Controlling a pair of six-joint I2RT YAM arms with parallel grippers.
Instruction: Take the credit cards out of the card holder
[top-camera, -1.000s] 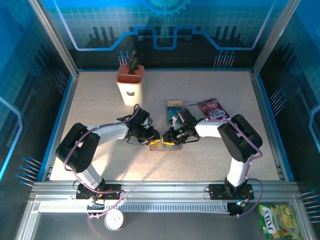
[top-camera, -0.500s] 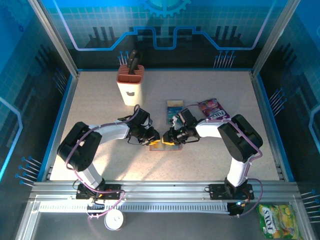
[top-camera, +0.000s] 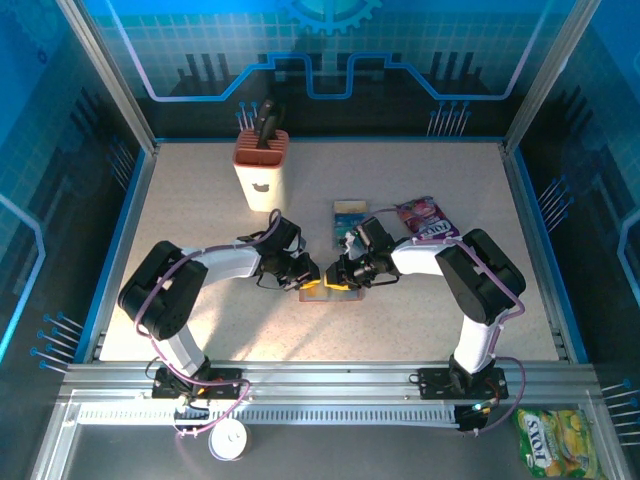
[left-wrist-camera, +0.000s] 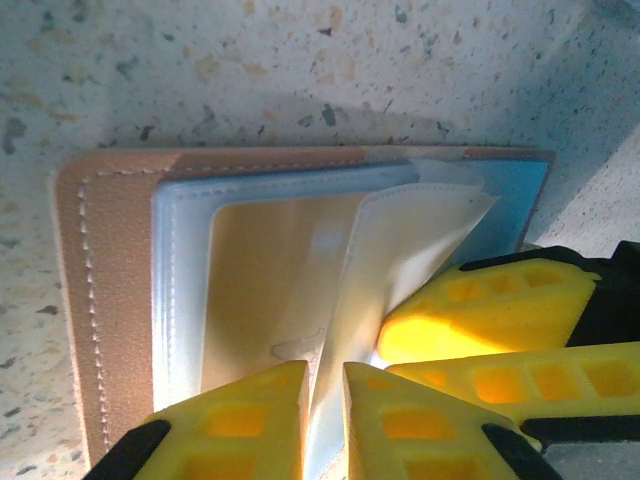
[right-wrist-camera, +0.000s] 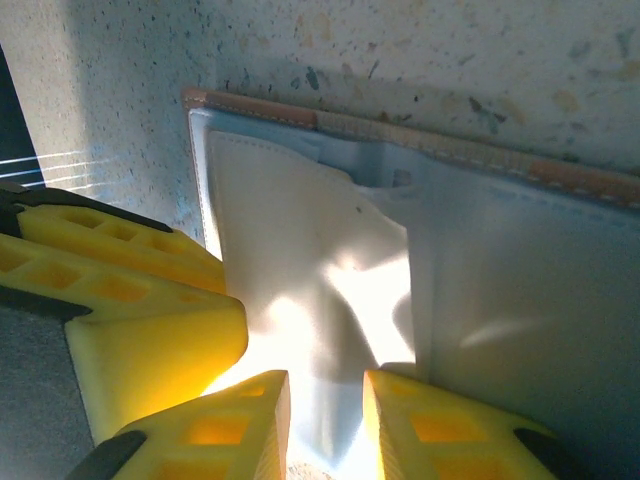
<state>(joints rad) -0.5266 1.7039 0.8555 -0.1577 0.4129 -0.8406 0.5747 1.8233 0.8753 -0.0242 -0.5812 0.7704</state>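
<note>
The brown card holder (top-camera: 322, 293) lies open on the table between both grippers. In the left wrist view its leather border (left-wrist-camera: 105, 290) frames blue-grey pockets, and one pale inner pocket flap (left-wrist-camera: 400, 250) is lifted. My left gripper (left-wrist-camera: 322, 405) is partly open around that flap's near edge. My right gripper (right-wrist-camera: 325, 425) holds the same flap (right-wrist-camera: 300, 290) from the other side, its fingers (left-wrist-camera: 480, 320) just right of mine. One teal and yellow credit card (top-camera: 350, 214) lies flat behind the holder. A tan surface (left-wrist-camera: 270, 270) shows in a pocket; I cannot tell if it is a card.
A purple snack packet (top-camera: 424, 216) lies right of the loose card. A knife block (top-camera: 260, 168) stands at the back left. A yellow snack bag (top-camera: 556, 443) sits outside the frame at the bottom right. Both arms meet mid-table, fingertips almost touching.
The left jaws have narrowed a little on the flap. Both arms and the card holder stay where they were.
</note>
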